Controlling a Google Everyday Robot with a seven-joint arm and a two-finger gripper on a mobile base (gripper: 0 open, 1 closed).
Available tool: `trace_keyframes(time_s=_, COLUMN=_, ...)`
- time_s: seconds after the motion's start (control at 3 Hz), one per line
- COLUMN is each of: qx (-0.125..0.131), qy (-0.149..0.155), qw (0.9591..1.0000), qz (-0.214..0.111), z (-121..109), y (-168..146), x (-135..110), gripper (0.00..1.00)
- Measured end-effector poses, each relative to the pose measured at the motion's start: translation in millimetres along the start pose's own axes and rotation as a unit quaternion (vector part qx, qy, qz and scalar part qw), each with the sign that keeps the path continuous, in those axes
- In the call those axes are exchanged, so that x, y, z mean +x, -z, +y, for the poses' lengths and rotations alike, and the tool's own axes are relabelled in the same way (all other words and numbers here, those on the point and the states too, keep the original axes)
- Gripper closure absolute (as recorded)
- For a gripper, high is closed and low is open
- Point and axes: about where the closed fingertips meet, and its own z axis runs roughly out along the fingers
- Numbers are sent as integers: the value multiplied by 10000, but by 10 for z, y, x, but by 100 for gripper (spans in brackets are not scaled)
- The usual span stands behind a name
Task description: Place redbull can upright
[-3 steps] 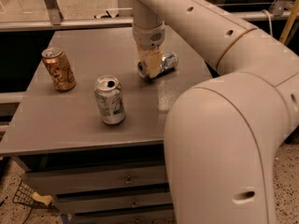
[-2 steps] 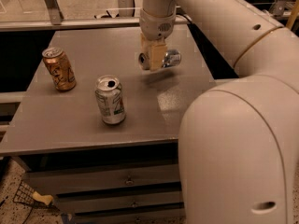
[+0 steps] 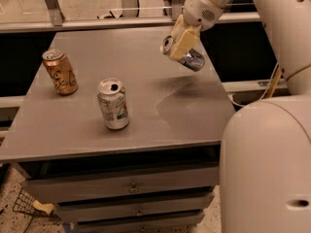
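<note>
The redbull can is a slim silver-bluish can, held tilted on its side in the air above the right part of the grey table. My gripper is shut on it, its tan fingers clamped across the can's top half. The can's open top faces left and the bottom points down to the right. It hangs well above the tabletop, with a faint reflection beneath it.
A white-green can stands upright at the table's middle left. An orange-gold can stands upright at the far left. Drawers sit under the tabletop. My large white arm body fills the lower right.
My gripper has lifted the redbull can off the tabletop and carried it up and to the right. The other two cans have not moved.
</note>
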Motion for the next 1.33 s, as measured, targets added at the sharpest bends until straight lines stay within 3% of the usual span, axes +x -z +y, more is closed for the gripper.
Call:
trace_keyframes(time_s=0.33, qx=130, qy=-410, qw=9974, qz=-579, z=-50, y=119, x=-122, gripper=100)
trace_keyframes(time_s=0.67, qx=253, qy=-416, qw=9968, qz=-633, z=-134, y=89, x=-146, gripper=100)
trace_keyframes(time_s=1.0, qx=771, qy=-628, qw=9911, qz=-890, z=-195, y=261, x=-196, gripper=100)
trace_keyframes(time_s=1.33, qx=1286, qy=-859, qw=9810, qz=-1169, z=-116, y=414, x=-308, gripper=100)
